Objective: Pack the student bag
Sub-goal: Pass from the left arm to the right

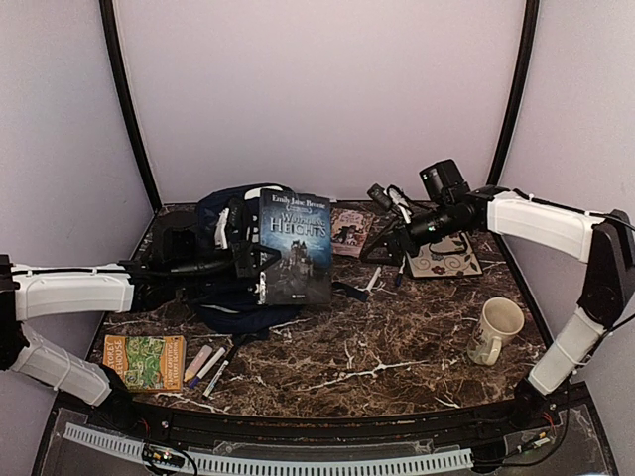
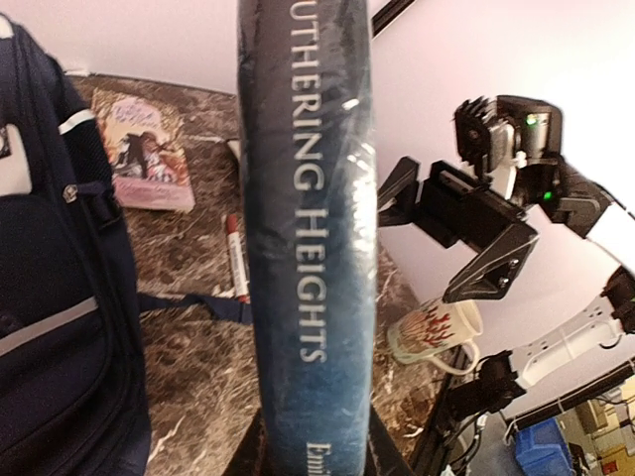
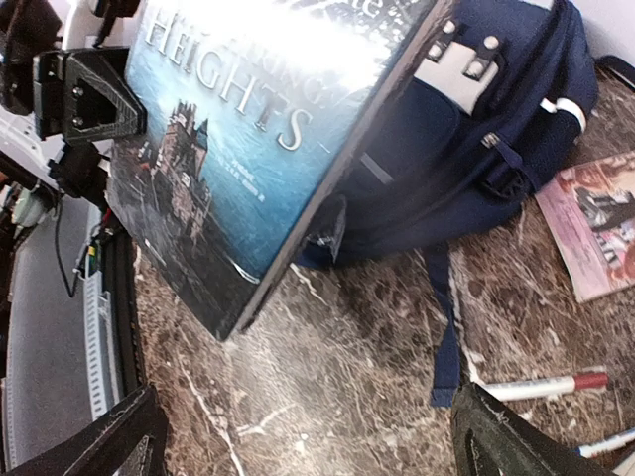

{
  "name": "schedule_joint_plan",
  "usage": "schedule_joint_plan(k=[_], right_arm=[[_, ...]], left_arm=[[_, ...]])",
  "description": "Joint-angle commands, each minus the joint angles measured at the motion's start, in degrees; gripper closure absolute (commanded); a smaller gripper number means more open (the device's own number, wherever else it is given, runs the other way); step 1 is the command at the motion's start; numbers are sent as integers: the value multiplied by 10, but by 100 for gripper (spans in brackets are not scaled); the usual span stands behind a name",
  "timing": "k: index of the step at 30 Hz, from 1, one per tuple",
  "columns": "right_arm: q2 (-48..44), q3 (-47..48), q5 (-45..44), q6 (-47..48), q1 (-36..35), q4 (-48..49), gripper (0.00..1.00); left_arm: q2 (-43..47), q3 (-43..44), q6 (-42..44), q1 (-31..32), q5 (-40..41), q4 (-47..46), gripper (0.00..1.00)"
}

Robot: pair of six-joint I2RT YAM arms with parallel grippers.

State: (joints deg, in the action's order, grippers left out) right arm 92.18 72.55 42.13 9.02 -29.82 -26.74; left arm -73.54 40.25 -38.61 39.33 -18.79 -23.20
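Navy fabric, thin white stripes: the student bag (image 1: 210,210) lies on the marble table, well back from my bases and left of centre.

- My left gripper (image 1: 250,260) is clamped on the blue Wuthering Heights book (image 1: 295,248), gripping near the spine. The book stands upright, just in front of the bag and overlapping its right side in the top view. It is not inside.
- My right gripper (image 1: 385,230) hovers to the right of the bag, jaws spread wide, holding nothing.
- From no view can I tell whether the bag's main compartment is unzipped.

Outside the bag:
- pink book (image 1: 349,230), flat, just right of the bag
- red marker (image 3: 541,385), right of the bag, beside its trailing strap
- patterned notebook (image 1: 444,258), further right
- mug (image 1: 494,330), well apart, right and nearer me
- orange-green book (image 1: 145,361) and a cluster of markers (image 1: 208,365), in front of the bag on the near side

My judgement: packing is early. Nothing shows as packed; the first book is in hand, and every other item remains to load.
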Motion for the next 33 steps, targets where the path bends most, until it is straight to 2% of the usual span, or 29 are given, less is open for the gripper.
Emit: schedule_joint_plan(k=[1,4,10,22,24,25,26,27,33], right_arm=[[10,13,115,-61,1,60,0],[16,5,152,-108,1,120,2],[32,-7,231,-227,-11,249,8],[71,7,200,-270,-40,262,15],[76,6,219,-289,-43,285,25],[78,5,235,-300,-44,298,34],[80,3,235,-300,-46,315,34],[80,0,264,-324,-47,330,54],[74,-40,312,-423,-50,468,92]], left_arm=[[13,-17,-41,0,-54,-257,100],[1,-39,-75,-1,-74,-333,100],[-22,-55,-109,-1,-89,-395,100],[-48,-65,-147,-1,-101,-470,100],[-56,-64,-153,0,-103,-478,100],[-60,-63,-157,-1,-102,-482,100],[-64,-63,-160,-1,-102,-484,100],[-68,-63,-162,-1,-102,-486,100],[-79,-67,-167,-1,-91,-485,100]])
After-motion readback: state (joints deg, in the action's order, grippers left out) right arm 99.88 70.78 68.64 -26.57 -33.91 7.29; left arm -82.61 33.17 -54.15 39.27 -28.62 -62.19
